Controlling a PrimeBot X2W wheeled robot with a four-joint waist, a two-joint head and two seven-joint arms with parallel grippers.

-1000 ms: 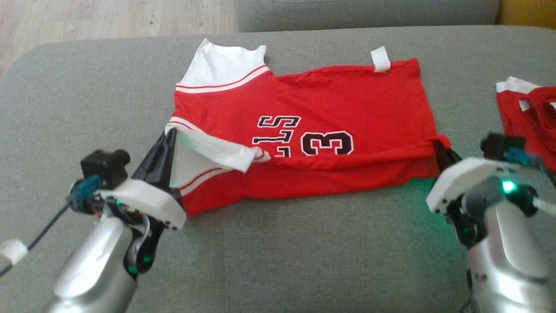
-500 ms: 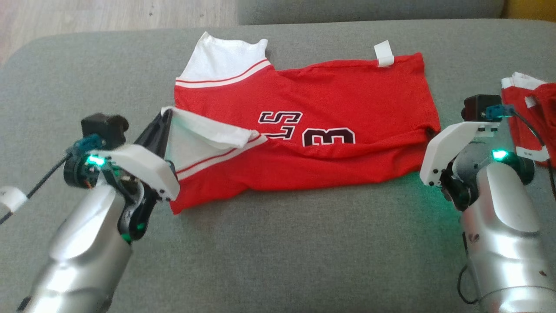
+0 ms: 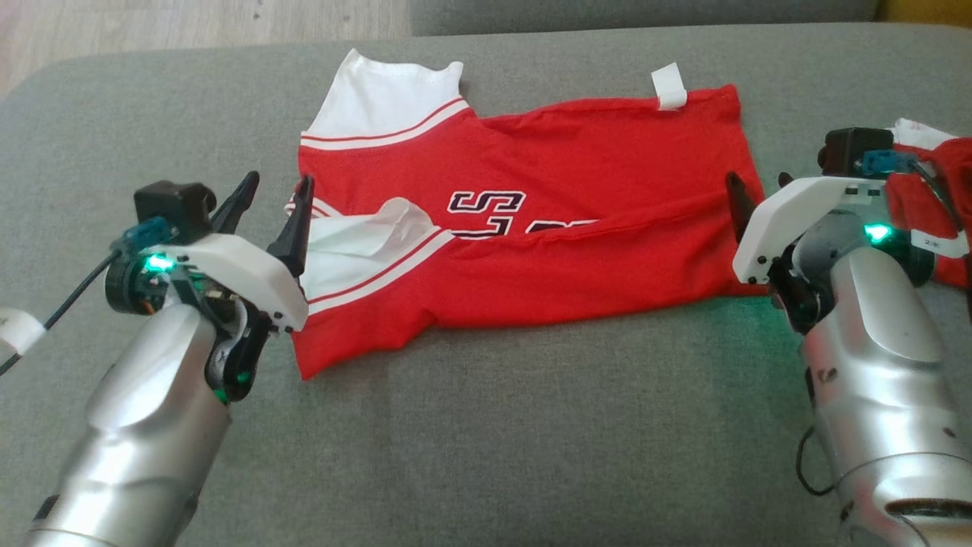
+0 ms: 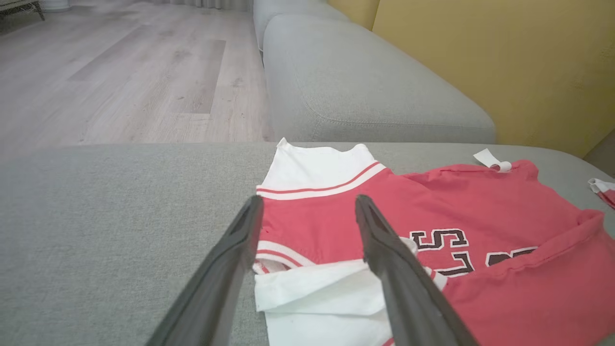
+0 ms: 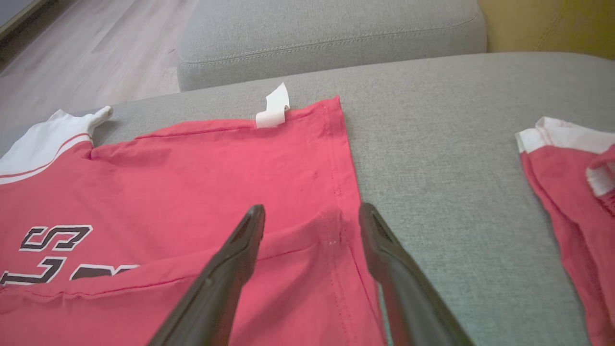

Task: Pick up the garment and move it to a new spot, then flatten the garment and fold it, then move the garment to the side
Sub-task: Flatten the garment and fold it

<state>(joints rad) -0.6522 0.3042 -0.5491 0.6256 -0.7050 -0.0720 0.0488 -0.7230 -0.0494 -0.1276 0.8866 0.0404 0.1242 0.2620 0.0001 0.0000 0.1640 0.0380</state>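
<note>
Left end effector (image 3: 278,182) jaws spread wide and empty, straddling the folded white sleeve (image 3: 357,239). Right end effector (image 3: 759,190) is also wide open and empty, over the hem corner. Garment (image 3: 592,159), a red jersey, lies on the grey cushion (image 3: 531,425), near long edge already folded over the lettering. Expect thin floppy knit: light, no stiffness, sags, layers slide. You'd best pinch both layers at the fold's two end corners, low to the cushion. Second red garment (image 3: 930,205) sits just to the right; don't snag it.
</note>
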